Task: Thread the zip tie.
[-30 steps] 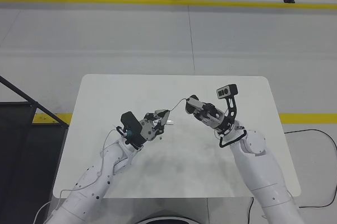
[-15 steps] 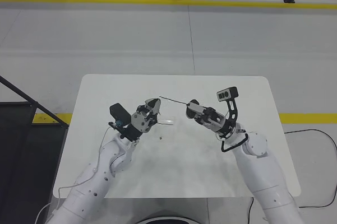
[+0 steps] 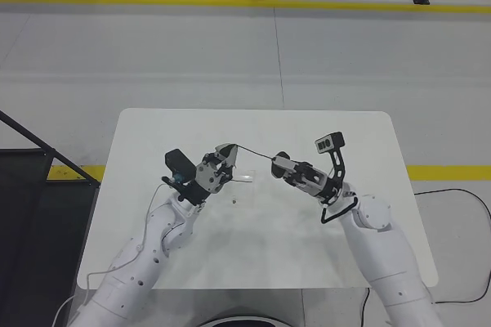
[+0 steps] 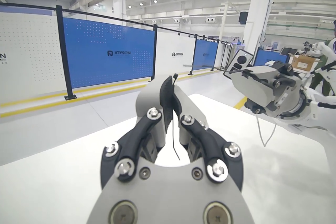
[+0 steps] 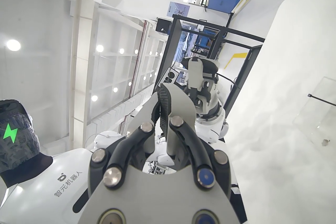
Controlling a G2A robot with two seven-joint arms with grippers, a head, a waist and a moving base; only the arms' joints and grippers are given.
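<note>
So the left claw (image 4: 170,88) was clamped tight on the zip tie (image 4: 173,135), pinching it just under the head (image 4: 174,76). The head poked out past the fingertips and the skinny tail trailed back between the fingers toward the palm. The right claw (image 5: 164,93) had its fingers pressed together too. A thin black strap (image 3: 255,152) looked to come out of its tips and reach across to just beside the left claw's tips, both up off the table (image 3: 351,139). My guess: this stuff weighed next to nothing, smooth and springy, so a long free end would wobble and slip. I'd have held the strap close behind its tip and gripped right under the head, like the left claw did, so the slot faced it squarely.
</note>
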